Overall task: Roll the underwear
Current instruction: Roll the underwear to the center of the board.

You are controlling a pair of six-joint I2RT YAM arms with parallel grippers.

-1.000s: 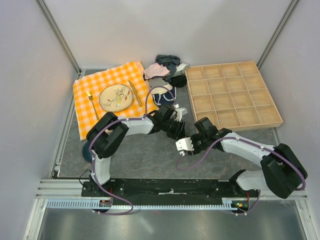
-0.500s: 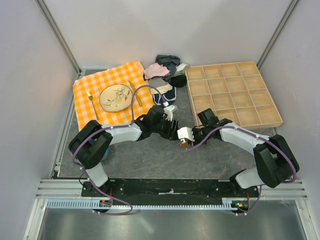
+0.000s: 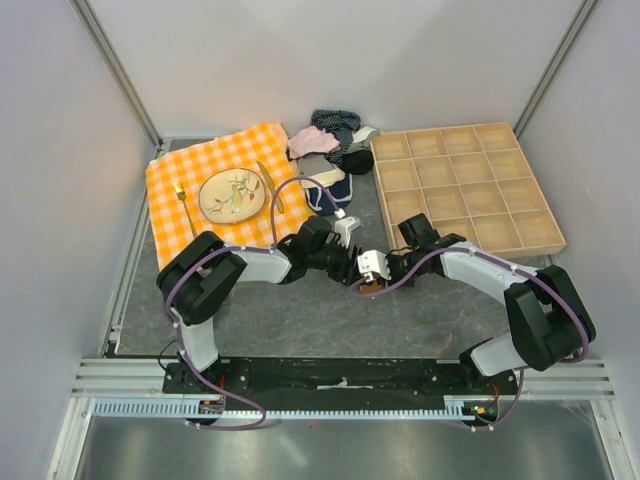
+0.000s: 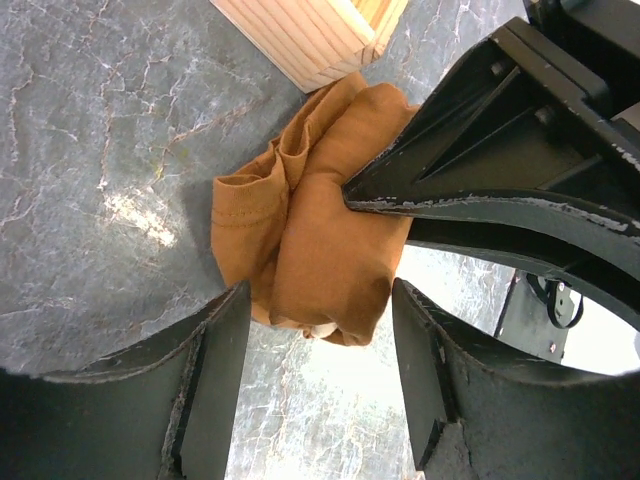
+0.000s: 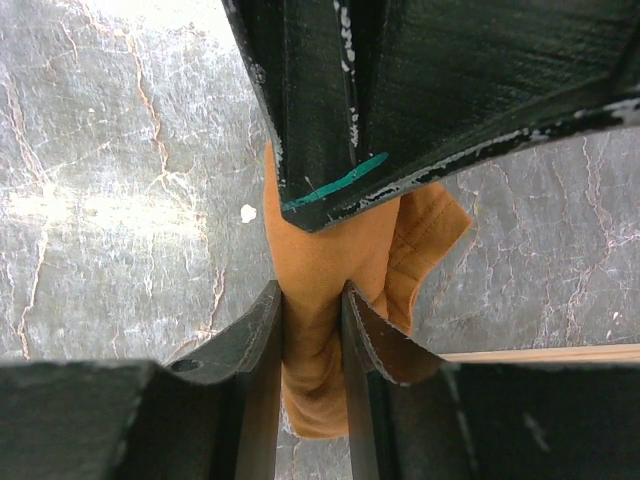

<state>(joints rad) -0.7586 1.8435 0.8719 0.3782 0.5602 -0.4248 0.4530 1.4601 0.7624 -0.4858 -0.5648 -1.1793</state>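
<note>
The underwear [image 4: 320, 230] is a bunched rust-brown bundle lying on the grey table just off the wooden tray's corner, with a bit of cream edge showing underneath. My right gripper [image 5: 312, 295] is shut on one end of the bundle [image 5: 315, 250]. My left gripper [image 4: 320, 300] is open, its jaws standing either side of the bundle's near end without clamping it. In the top view the two grippers meet at the table's middle, left [image 3: 348, 260] and right [image 3: 371, 280], and only a sliver of the underwear [image 3: 368, 288] shows beneath them.
A wooden compartment tray [image 3: 470, 190] stands at the right, its corner [image 4: 310, 40] close to the bundle. A pile of other garments [image 3: 325, 150] lies at the back. An orange checked cloth [image 3: 170, 215] with a plate [image 3: 232, 194] and cutlery lies at the left.
My right gripper has barely moved, up against the left gripper. The left arm's elbow has shifted, and its gripper stayed near the table's middle.
</note>
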